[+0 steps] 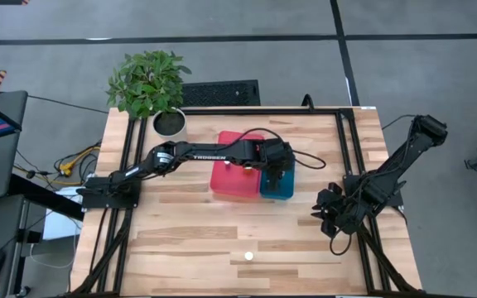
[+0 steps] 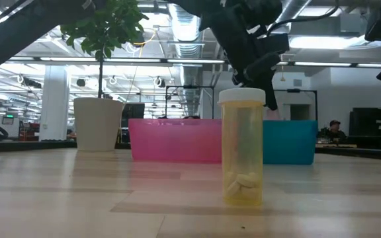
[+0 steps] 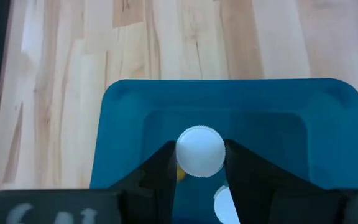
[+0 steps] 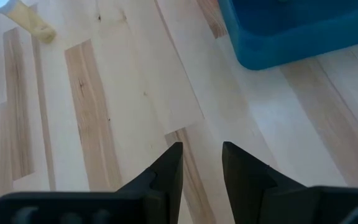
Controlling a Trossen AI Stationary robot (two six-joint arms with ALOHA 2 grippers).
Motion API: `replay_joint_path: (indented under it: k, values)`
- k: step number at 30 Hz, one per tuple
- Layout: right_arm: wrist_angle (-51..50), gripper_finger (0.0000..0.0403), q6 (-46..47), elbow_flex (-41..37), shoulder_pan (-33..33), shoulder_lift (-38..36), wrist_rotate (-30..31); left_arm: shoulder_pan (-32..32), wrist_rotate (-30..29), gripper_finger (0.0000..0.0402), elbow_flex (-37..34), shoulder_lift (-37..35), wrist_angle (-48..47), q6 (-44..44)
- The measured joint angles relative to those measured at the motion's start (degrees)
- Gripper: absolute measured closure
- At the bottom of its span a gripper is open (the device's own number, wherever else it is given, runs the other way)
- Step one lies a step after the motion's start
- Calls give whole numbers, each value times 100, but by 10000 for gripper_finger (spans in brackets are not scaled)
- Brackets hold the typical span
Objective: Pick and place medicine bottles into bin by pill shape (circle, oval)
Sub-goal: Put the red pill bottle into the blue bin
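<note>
My left gripper is over the blue bin, shut on a small bottle with a white cap. In the high view the left gripper is above the blue bin, which stands beside the pink bin. A second white cap shows in the blue bin below. Another bottle stands upright on its base near the table's near edge; the low view shows its pale yellow body with white pills at the bottom. My right gripper is open and empty over bare table at the right. My left gripper pinches the bottle between its two fingers, one finger on each side, at the cap's rim or just under it. The fingers point down from above. The bottle stands upright, cap up, over the inside of the blue bin.
A potted plant stands at the table's far left corner. Black frame rails run along the table's left and right sides. The right wrist view shows the standing bottle and a corner of the blue bin.
</note>
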Motion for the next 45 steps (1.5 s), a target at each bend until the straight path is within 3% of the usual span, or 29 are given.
replay_joint_path:
  k: [25, 41, 45]
  values:
    - [7, 282, 9, 0, 0, -1, -7, -65, 17, 287, 0, 286, -26, 81]
    - [2, 282, -2, -2, 0, -2, -6, -70, 39, 255, 0, 286, -59, 131]
    - [0, 282, -2, -2, 0, 0, -7, -70, -193, 255, 0, 286, -42, 84]
